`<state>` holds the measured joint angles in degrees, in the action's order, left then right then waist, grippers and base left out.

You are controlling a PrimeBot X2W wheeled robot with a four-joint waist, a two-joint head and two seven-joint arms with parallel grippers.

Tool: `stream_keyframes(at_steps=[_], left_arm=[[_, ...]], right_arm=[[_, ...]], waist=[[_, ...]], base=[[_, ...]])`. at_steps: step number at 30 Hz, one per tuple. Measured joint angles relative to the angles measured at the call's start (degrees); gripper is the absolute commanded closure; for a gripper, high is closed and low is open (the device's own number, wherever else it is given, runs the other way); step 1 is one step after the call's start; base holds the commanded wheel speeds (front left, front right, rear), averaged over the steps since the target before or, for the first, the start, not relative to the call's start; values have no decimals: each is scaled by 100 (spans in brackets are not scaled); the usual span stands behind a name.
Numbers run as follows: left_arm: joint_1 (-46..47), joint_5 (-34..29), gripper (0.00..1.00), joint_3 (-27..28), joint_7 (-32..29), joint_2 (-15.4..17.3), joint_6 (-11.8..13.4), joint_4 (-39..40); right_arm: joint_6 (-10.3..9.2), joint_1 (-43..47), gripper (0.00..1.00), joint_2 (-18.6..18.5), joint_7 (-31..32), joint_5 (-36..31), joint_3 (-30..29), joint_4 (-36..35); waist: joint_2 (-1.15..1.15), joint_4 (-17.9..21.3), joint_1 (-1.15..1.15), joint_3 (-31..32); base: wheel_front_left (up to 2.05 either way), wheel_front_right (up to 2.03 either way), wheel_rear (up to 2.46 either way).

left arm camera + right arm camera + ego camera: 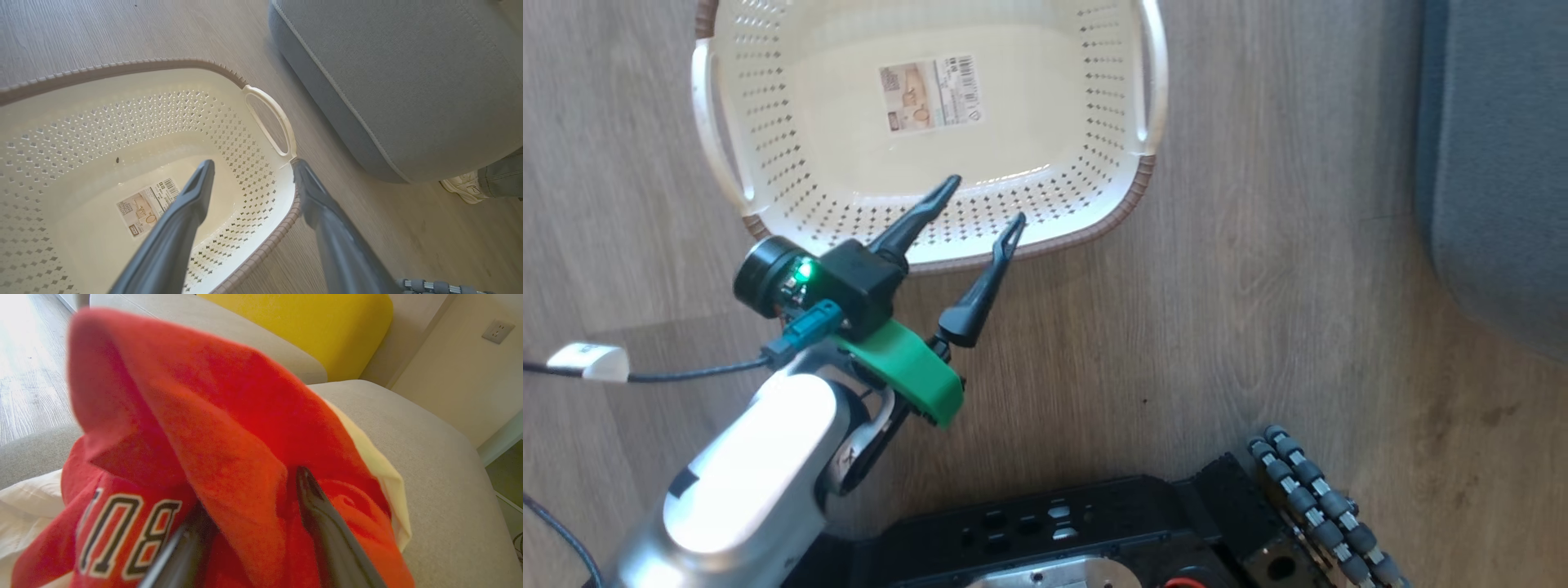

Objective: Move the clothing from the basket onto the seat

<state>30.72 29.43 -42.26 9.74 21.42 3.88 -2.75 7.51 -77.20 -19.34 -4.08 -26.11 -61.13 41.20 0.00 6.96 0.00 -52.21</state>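
The basket point(792, 122) stands on the wooden floor point(1258, 286) at about twelve o'clock from the robot, and from the head view I can see straight down to its bare bottom, with nothing in it but the label sticker point(929, 94). So the emptying looks done, as far as I can judge. The left claw point(986, 200) hangs over the basket's six o'clock rim with its jaws spread wide and nothing between them. The seat point(1503, 163) lies off at about two o'clock, well apart from the basket. Over there, in the right wrist view, the clothing point(229, 428) is heaped on the grey cushion: red fabric with dark letters at seven o'clock and a cream panel showing at its three o'clock edge. The right claw point(251, 492) is buried in it, its two fingers standing somewhat apart with a raised fold of red between them. I cannot tell whether it grips that fold or has let it go. If it is let go, the only thing left, by my reckoning, is for that arm to draw clear without dragging the cloth off the seat. Whether the whole heap rests squarely on the cushion I can't say, since the fabric blocks much of that view.
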Motion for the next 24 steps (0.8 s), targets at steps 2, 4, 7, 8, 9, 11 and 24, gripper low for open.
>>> stream_keyframes(at_steps=[2, 4, 7, 8, 9, 11, 24], left_arm=[[6, 20, 0, 74, 12, 0, 44, -3], [24, 148, 0, 182, 82, -3, 44, -67], [18, 291, 0, 293, 156, -14, 45, -256], [10, 338, 0, 348, 199, -20, 54, -325], [1, 385, 0, 389, 227, -29, 69, -386], [-62, 500, 0, 489, 298, -62, 71, -513], [-1358, 889, 0, 1456, 454, -443, 336, -978]], right_arm=[[0, -4, 0, -7, -91, -71, 244, 193], [0, 9, 0, -3, -283, -43, 828, 522], [0, 130, 0, 31, -553, 194, 1553, 749], [0, 230, 0, 66, -635, 328, 1806, 781], [0, 365, 0, 86, -682, 434, 2070, 801], [0, 730, 0, 167, -759, 736, 2576, 802], [0, 4404, 0, 878, -364, 2809, 4885, -2151]], waist=[[0, 62, 0, 67], [0, 153, 0, 250], [0, 242, 0, 543], [0, 271, 0, 668], [0, 298, 0, 793], [0, 346, 0, 1070], [1, 310, -1, 3126]], base=[[0, 0, 0], [0, 0, 0], [0, 0, 0], [0, 0, 0], [0, 0, 0], [0, 0, 0], [0, 0, 0]])
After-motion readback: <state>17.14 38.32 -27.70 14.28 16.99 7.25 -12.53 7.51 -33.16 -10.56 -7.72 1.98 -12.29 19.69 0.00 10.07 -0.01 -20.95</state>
